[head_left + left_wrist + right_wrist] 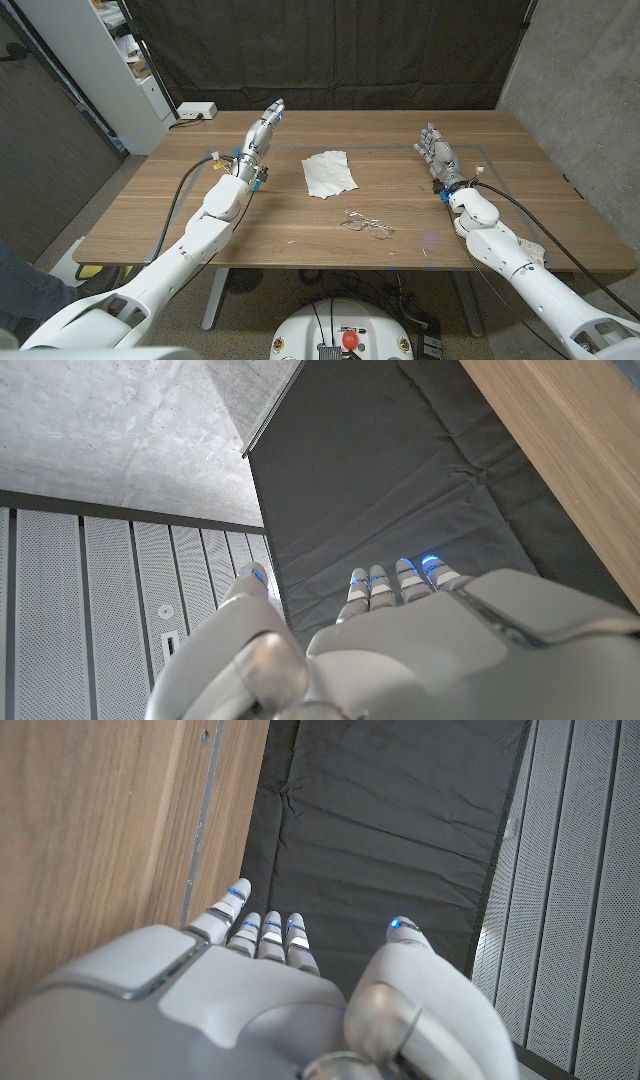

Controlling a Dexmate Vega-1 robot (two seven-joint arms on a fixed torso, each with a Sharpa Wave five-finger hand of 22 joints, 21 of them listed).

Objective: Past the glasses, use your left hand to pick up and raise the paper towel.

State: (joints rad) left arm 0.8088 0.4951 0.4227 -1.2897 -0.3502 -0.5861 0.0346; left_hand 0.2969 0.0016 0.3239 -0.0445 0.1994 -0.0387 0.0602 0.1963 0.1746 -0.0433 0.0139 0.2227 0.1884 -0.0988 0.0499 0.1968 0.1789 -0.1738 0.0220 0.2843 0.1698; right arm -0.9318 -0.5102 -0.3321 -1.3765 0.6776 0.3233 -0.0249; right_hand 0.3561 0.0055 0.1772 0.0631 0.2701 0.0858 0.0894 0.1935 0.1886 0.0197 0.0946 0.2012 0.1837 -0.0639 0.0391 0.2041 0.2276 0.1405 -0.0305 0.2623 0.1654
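Paper towel (329,173) lies crumpled and flat on the wooden desk (150,210) just above the middle of the head view, with the glasses (366,224) below and slightly right of it, near but apart. The left robot hand (265,124) is up left of the towel, released, fingers straight, holding nothing. The right robot hand (438,153) is at right centre, also released and well apart from both things.

In the left wrist view, the left robot hand (400,640) shows extended fingers (405,575) against a dark curtain (400,480).

In the right wrist view, the right robot hand (270,1000) reaches beside the desk edge (100,840), fingers spread.
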